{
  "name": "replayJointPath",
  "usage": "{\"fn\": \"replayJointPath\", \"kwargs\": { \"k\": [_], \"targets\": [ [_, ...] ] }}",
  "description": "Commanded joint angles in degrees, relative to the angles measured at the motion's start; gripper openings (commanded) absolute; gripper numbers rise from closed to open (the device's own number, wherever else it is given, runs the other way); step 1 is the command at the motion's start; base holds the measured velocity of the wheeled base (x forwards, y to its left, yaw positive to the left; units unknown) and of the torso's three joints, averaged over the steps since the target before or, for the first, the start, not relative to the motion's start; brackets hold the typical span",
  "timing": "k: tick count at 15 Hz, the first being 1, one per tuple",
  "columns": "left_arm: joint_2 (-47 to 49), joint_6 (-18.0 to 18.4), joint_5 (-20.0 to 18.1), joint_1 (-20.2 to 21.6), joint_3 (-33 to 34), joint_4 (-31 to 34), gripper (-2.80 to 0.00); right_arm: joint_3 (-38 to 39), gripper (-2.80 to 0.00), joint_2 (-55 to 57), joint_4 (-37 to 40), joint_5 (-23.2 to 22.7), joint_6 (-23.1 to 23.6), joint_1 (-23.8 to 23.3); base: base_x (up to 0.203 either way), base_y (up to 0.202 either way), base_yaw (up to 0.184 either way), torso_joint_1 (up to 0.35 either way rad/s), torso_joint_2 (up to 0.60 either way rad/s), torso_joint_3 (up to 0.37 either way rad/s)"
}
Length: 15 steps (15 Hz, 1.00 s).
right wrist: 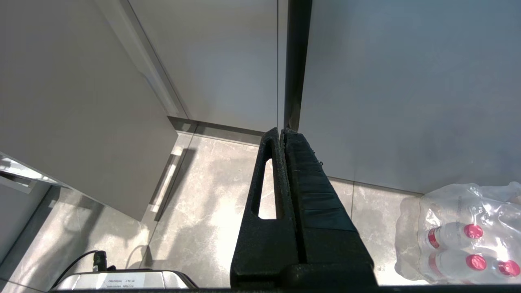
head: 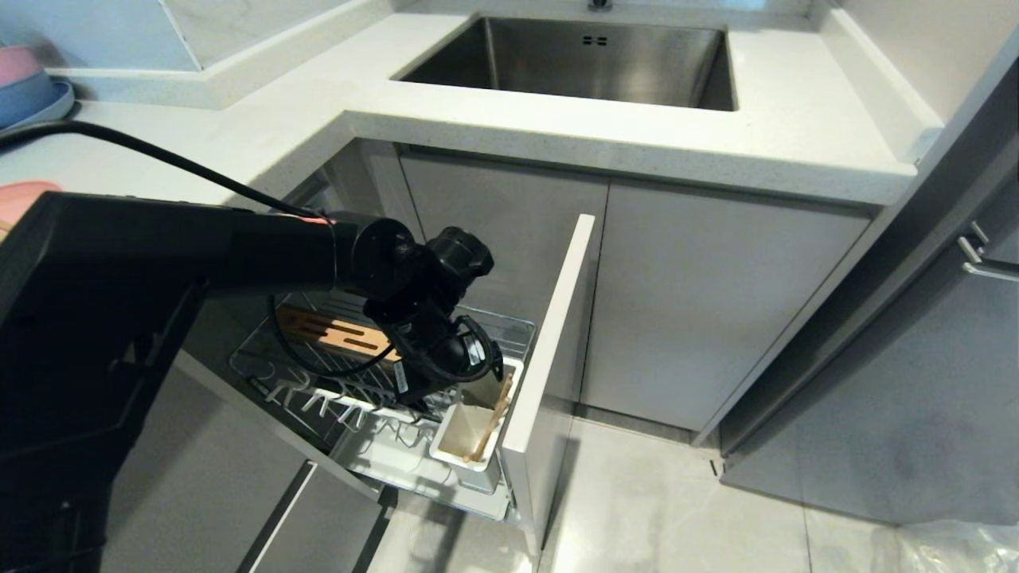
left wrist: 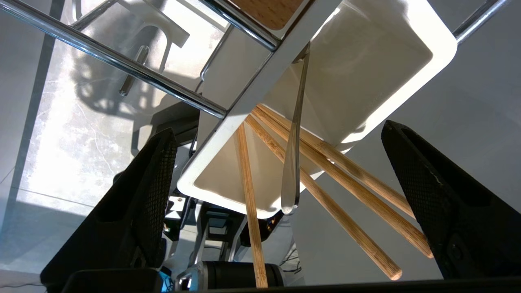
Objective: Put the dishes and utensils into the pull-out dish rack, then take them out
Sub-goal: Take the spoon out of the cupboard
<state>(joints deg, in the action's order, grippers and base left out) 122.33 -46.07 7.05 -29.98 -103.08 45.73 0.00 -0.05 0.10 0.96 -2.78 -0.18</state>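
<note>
The pull-out dish rack (head: 263,372) stands drawn out under the counter, its grey front (head: 549,342) on the right. Its white cutlery caddy (head: 455,446) holds wooden chopsticks (head: 492,422). My left gripper (head: 446,390) hangs just above the caddy. In the left wrist view it (left wrist: 277,128) is open, its black fingers (left wrist: 150,191) wide apart on either side of the caddy (left wrist: 366,61). The chopsticks (left wrist: 346,191) and a silver spoon (left wrist: 294,162) lean out of the caddy between the fingers, untouched. A pink plate's edge (head: 24,191) shows on the counter at far left. My right gripper (right wrist: 281,131) is shut and empty.
A steel sink (head: 589,56) is set in the white counter (head: 796,127) behind the rack. Stacked pink and blue bowls (head: 24,79) sit at the far left. The rack has a wooden strip (head: 334,330) and wire prongs (head: 318,398). A pack of water bottles (right wrist: 460,232) lies on the floor.
</note>
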Motion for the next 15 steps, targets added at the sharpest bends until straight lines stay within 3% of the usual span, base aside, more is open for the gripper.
{"fn": "replayJointPath", "kwargs": {
  "k": [1, 4, 5, 15],
  "targets": [
    [0.01, -0.41, 0.07, 0.01, -0.01, 0.24, 0.0, 0.09, -2.8, 0.05, -0.01, 0.0, -0.03, 0.01, 0.0, 0.0, 0.0, 0.0, 0.0, 0.0],
    [-0.08, -0.51, 0.07, 0.01, -0.01, 0.24, 0.0, 0.09, -2.8, 0.05, -0.01, 0.0, -0.03, 0.01, 0.0, 0.0, 0.0, 0.0, 0.0, 0.0],
    [-0.08, -0.42, 0.07, 0.01, -0.01, 0.24, -2.8, 0.09, -2.8, 0.05, -0.01, 0.0, -0.03, 0.01, 0.0, 0.0, 0.0, 0.0, 0.0, 0.0],
    [-0.16, -1.21, -0.01, 0.01, -0.02, 0.24, -2.8, 0.09, -2.8, 0.05, -0.01, 0.0, -0.03, 0.01, 0.0, 0.0, 0.0, 0.0, 0.0, 0.0]
  ]
}}
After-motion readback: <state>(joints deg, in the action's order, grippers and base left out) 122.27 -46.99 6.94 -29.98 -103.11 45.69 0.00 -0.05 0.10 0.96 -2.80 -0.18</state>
